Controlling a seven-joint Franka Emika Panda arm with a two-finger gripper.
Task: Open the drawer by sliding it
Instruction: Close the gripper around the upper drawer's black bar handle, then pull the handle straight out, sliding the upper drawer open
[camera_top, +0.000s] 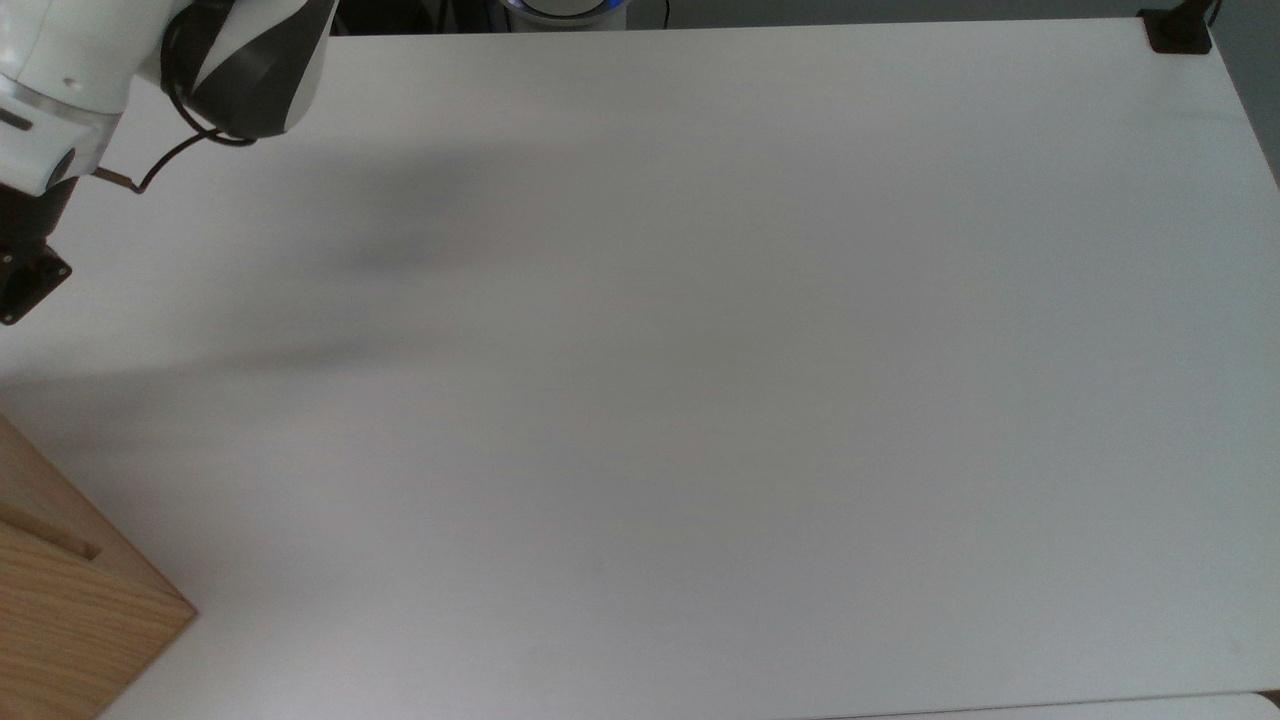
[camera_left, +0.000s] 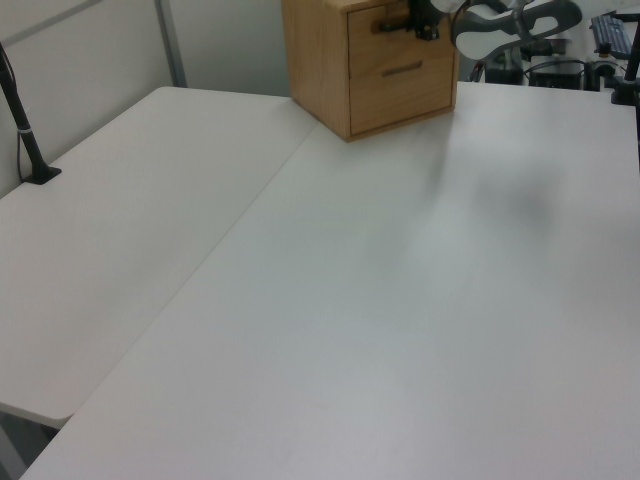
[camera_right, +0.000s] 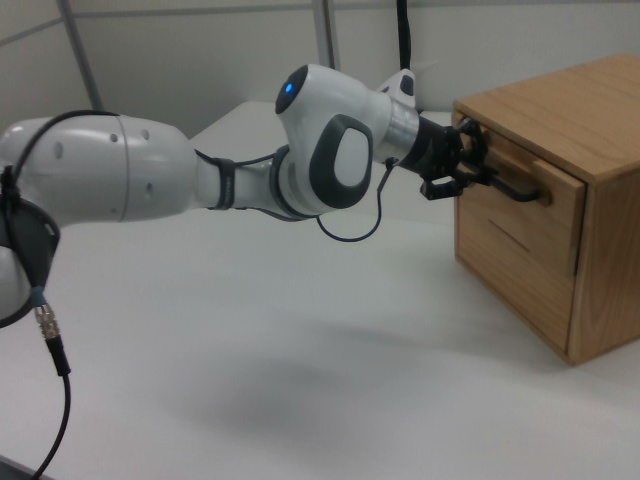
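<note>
From the right view, the arm (camera_right: 150, 175) reaches toward three o'clock, its gripper (camera_right: 462, 170) clamped on the handle (camera_right: 515, 190). The top drawer (camera_right: 525, 205) sits at three o'clock, already pulled slightly out of the cabinet (camera_right: 590, 150); most of the slide remains.

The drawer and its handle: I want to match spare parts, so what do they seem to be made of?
The drawer looks like light wood with a matte finish: grain lines run along its front panel, though veneer cannot be ruled out. The handle looks like black metal, a thin dark bar with a dull surface; painted or coated, I cannot tell. The pincer is at it.
</note>
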